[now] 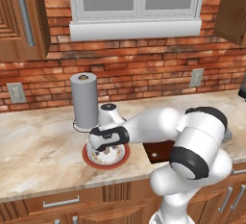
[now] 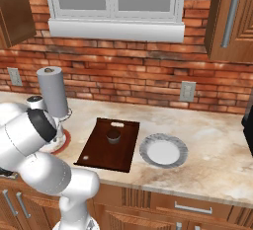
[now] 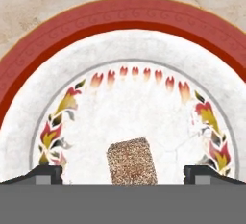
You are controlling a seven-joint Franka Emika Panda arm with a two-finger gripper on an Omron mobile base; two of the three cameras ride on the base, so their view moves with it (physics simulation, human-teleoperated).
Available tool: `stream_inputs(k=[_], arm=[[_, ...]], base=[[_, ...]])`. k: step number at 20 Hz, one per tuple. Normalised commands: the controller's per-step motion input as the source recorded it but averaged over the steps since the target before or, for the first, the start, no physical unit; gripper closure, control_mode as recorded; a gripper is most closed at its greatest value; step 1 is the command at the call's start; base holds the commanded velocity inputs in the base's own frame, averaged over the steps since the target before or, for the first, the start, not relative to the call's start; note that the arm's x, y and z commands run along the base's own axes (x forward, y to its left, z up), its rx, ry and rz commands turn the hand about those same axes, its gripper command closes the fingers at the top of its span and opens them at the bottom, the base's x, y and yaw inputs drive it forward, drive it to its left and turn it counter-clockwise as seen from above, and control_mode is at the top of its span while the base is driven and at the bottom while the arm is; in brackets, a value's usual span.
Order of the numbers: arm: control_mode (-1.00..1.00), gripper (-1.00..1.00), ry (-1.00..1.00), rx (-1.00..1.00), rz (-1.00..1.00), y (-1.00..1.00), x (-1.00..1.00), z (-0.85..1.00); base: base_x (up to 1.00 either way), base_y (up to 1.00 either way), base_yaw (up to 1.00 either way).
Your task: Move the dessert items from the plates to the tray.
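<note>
In the hand view my gripper (image 3: 125, 175) hangs open just above the red-rimmed plate (image 3: 120, 18). The small pale tan dessert piece (image 3: 131, 160) lies on the plate's white centre, between the two fingertips (image 3: 45, 174) with clear gaps on both sides. From the left base view the hand (image 1: 106, 137) covers only the back part of that plate (image 1: 120, 159). The dark brown cupcake-like piece (image 2: 114, 135) sits on the reddish-brown tray (image 2: 99, 157), near its slot-handle end. To the right of the tray lies the plain pale plate (image 2: 163, 151), with nothing on it.
A tall grey cylinder (image 1: 84, 100) on a round base stands just behind the red-rimmed plate, close to my hand. The tray's corner (image 1: 158, 152) shows right of the plate, behind my arm. A brick wall with outlets backs the counter, and the front edge is near.
</note>
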Motion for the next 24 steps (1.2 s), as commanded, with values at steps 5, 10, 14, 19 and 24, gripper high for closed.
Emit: stream_inputs(k=[5,10,14,19,24], arm=[[-1.0,-1.0,0.0,0.0,0.01,-0.01,0.08,-0.05],[-1.0,-1.0,0.0,0.0,0.01,-0.02,0.01,-0.15],[-1.0,-1.0,0.0,0.0,0.01,0.0,0.0,-0.05],[-1.0,1.0,0.0,0.0,0.0,0.0,0.0,0.0],[-1.0,1.0,0.0,0.0,0.0,0.0,0.0,0.0]], base=[[0.0,0.0,0.0],[0.0,0.0,0.0],[0.0,0.0,0.0],[0.0,0.0,0.0],[0.0,0.0,0.0]])
